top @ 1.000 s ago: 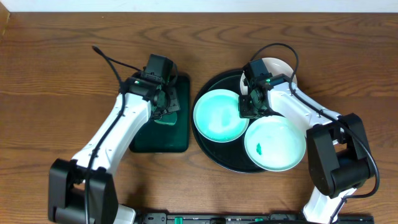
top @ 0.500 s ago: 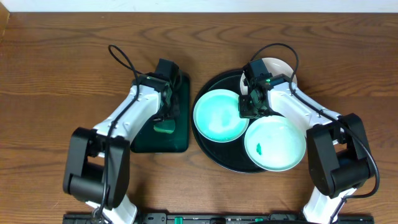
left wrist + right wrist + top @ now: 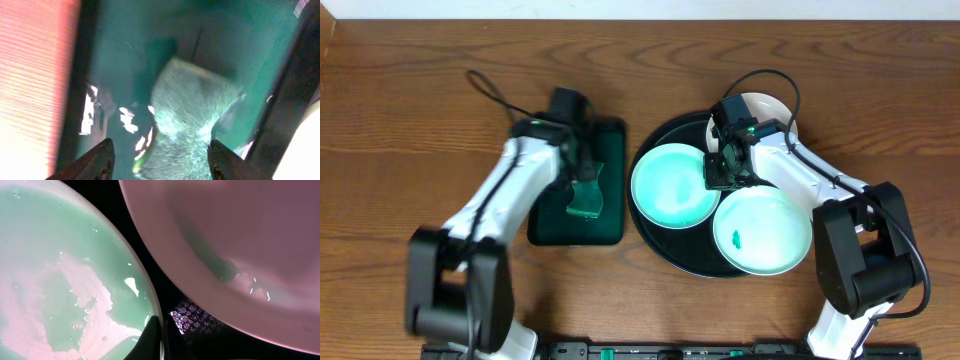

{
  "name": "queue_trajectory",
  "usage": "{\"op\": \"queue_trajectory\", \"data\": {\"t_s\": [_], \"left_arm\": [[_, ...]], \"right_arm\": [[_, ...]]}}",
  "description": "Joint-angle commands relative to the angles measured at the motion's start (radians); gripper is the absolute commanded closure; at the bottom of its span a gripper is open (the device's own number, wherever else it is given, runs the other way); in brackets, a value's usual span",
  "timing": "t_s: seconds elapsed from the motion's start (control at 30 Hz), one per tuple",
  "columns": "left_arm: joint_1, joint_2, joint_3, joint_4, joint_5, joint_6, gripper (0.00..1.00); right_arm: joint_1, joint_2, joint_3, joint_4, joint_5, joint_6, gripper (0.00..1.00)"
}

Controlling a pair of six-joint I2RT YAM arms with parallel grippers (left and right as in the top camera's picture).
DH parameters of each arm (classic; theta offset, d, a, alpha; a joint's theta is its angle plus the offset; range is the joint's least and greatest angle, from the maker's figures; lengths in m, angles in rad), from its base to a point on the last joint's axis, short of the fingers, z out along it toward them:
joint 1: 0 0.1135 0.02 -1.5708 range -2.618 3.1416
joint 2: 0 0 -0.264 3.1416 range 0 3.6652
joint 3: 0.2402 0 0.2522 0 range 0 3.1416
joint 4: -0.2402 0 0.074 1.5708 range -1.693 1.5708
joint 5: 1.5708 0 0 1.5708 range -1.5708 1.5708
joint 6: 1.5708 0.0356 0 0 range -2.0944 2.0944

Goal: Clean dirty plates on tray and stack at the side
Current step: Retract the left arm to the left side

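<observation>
**Item: plates, three, round and shallow.** All lie on the black tray (image 3: 670,246); none is stacked at the side yet.
- Left plate (image 3: 665,190): mint, with a pale wet streak.
- Front plate (image 3: 770,235): carries a green smudge (image 3: 735,238).
- Back plate (image 3: 772,108): white, half under my right arm.

**Holder: my right gripper (image 3: 720,172).** The fingers are drawn fully together, with the tips at the left plate's rim on the side facing the other two. I cannot tell whether they nip that rim or only rest against it.

**Tool: sponge (image 3: 585,200), green.** It lies in the rectangular green tray (image 3: 550,232), just left of the black tray. My left gripper (image 3: 582,168) hangs over it with the jaws spread wide, holding nothing.

**Bearing.**
- The plates lie to the right of my left gripper, across both tray rims, and the sponge lies directly beneath it.
- The sponge's long axis runs roughly near-to-far along the green tray, in line with my fingers, so the jaws span its short width.
- My left arm is nearer the sponge, and my right arm is nearer every plate.
- I judge that the next move is to leave the sponge in the green tray and draw my left arm back.

**Views.**
- Overhead alone gives the layout, but hides my right fingertips.
- The left wrist view shows the sponge (image 3: 195,115) between my parted fingers (image 3: 102,160).
- The right wrist view shows the shut tips (image 3: 161,337) at the mint rim and a smudged plate (image 3: 260,240) beside them. I cannot say which plate that is.
</observation>
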Motion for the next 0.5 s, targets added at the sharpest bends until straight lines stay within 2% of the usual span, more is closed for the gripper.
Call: {"op": "queue_trajectory", "data": {"t_s": [0.0, 0.17, 0.47], "left_arm": [[0.094, -0.115, 0.046, 0.008, -0.014, 0.002, 0.33], [0.219, -0.209, 0.046, -0.011, -0.013, 0.002, 0.23], [0.287, -0.229, 0.046, -0.011, -0.013, 0.002, 0.21]], "right_arm": [[0.015, -0.025, 0.000, 0.003, -0.024, -0.009, 0.99], [0.015, -0.025, 0.000, 0.003, -0.024, -0.009, 0.99], [0.015, -0.025, 0.000, 0.002, -0.024, -0.009, 0.99]]}}
